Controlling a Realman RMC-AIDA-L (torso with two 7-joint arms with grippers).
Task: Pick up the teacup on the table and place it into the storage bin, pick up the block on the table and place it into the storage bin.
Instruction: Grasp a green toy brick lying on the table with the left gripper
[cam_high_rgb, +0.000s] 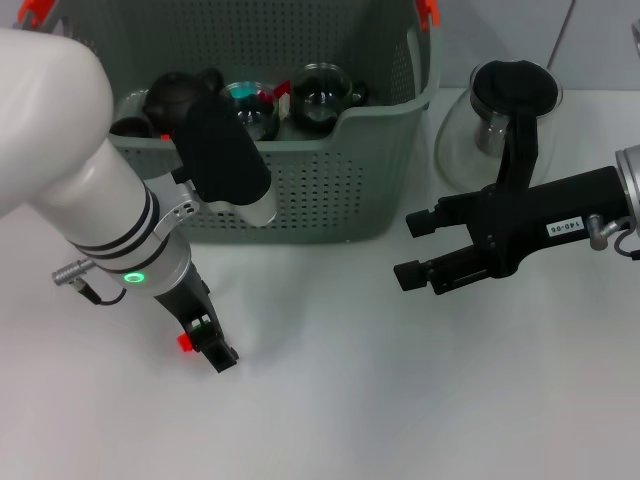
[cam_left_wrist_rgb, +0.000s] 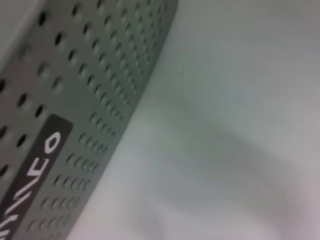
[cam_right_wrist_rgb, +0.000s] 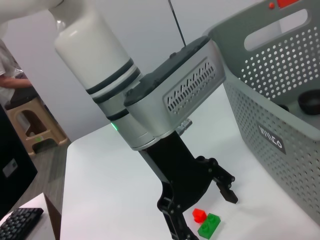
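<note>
- My left arm reaches down in front of me, white forearm ending in a silver wrist with a green light lit, the black hand below it pointing at the surface.
- My left gripper (cam_right_wrist_rgb: 207, 200) has its fingers (cam_right_wrist_rgb: 226, 187) spread wide, jaws apart.
- My right gripper (cam_high_rgb: 412, 248) lies level, wrist out to my right, its two black fingers (cam_high_rgb: 420, 223) parted and pointing inward toward my left arm.

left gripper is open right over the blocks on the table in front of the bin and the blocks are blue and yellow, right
Not quite: the blocks are red and green, as the right wrist view shows. The rest holds: the left gripper is open over them on the table, in front of the storage bin.
</note>
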